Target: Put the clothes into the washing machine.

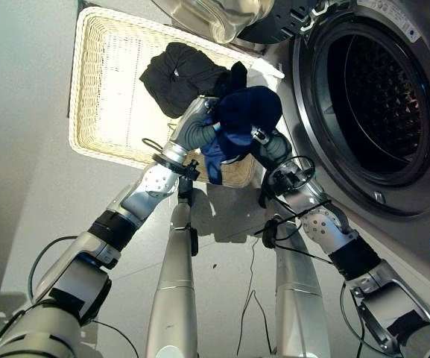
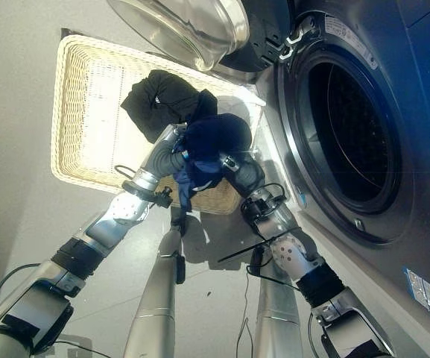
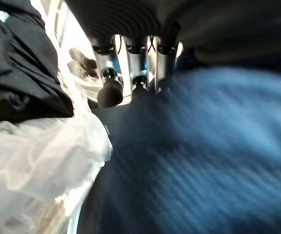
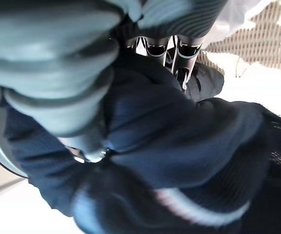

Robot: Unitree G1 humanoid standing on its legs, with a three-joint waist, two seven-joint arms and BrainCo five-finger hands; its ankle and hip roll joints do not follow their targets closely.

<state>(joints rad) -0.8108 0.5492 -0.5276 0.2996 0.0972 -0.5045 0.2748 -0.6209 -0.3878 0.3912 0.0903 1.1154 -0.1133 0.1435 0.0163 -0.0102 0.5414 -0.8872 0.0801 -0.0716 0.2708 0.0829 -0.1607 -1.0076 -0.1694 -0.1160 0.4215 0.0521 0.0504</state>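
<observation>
Hands meet around a bundled blue garment (image 1: 249, 112) that is lifted over the near right corner of a pale wicker basket (image 1: 106, 89), close beside the washing machine (image 1: 393, 160). The left hand (image 3: 130, 66) comes in from the lower left and lies against the left side of the bundle; in its wrist view the silver fingers (image 3: 112, 73) run down onto the blue cloth with their dark tips against it, but whether they are curled around a fold or just pressing cannot be told. The right hand (image 4: 179, 58) reaches in from the lower right and is buried in the same cloth; its wrist view shows the fingers going down into dark blue folds, with a pale stripe across the fabric nearer the camera, and its grip cannot be made out either. A tail of lighter blue cloth hangs down from the bundle between the two wrists. Behind it, a black garment (image 1: 181, 74) lies in the basket near the middle of its far half, with some white cloth (image 3: 38, 161) next to it. The machine's round door (image 2: 188, 26) stands swung open above the basket, and the dark drum (image 1: 375, 97) is open just to the right of the hands.
</observation>
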